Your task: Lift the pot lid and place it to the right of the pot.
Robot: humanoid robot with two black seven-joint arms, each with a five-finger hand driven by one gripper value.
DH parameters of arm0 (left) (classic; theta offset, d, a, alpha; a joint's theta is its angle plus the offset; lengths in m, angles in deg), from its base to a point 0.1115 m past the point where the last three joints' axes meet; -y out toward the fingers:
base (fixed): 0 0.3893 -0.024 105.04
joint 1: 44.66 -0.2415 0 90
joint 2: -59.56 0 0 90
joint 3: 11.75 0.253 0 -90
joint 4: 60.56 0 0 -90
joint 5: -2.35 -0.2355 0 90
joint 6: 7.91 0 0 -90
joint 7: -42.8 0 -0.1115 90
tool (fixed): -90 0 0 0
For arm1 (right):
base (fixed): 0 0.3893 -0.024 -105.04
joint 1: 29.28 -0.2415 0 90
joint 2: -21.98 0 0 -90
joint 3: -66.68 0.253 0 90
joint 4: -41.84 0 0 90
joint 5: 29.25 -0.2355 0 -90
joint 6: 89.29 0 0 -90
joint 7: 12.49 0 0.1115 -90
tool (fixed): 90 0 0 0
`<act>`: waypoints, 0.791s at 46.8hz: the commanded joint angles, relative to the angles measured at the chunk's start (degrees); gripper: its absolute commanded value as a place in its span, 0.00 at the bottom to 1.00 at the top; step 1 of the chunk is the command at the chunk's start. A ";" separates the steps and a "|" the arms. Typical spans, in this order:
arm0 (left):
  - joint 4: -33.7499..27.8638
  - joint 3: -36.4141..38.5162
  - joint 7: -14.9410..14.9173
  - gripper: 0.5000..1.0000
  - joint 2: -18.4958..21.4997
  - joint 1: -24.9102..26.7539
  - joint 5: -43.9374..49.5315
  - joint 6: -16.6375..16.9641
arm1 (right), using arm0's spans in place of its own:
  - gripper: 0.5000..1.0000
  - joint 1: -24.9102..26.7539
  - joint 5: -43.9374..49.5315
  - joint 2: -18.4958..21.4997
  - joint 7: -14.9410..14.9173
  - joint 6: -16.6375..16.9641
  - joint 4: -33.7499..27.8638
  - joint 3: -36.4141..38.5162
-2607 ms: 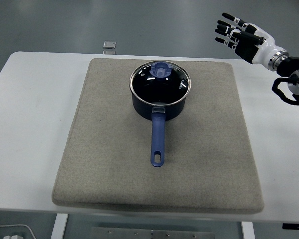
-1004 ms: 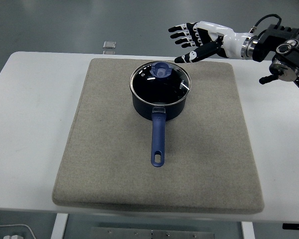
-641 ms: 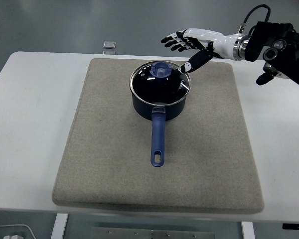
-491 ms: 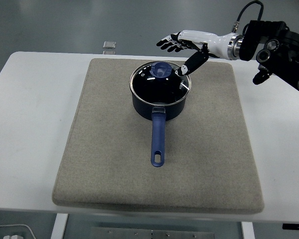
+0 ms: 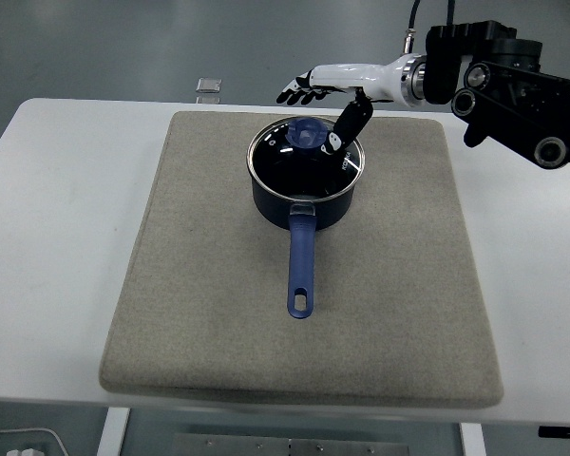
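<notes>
The right hand [image 5: 325, 91] reached in from the right, extended over the far rim of the pot [image 5: 305, 180], palm down, fingers spread beyond the knob [image 5: 307, 133], thumb angled down beside it; loose, grasping nothing. White shell, black segmented fingers, black arm. The glass pot lid [image 5: 306, 158], round with a metal rim and a blue knob, sat closed on the dark blue pot. A long blue handle [image 5: 301, 266] pointed toward the near edge. The pot stood on a square grey felt mat [image 5: 171, 304] on the white table [image 5: 47, 237].
</notes>
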 commanded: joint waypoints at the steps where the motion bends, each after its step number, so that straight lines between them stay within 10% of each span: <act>1: 0.03 0.00 0.00 1.00 0.00 -0.01 0.00 0.00 | 0.84 0.01 2.39 0.68 0.00 -0.29 -0.02 -0.25; 37: -0.06 0.00 0.00 1.00 0.00 -0.01 0.00 0.00 | 0.71 -0.25 7.67 1.64 0.18 -3.28 -0.81 -2.01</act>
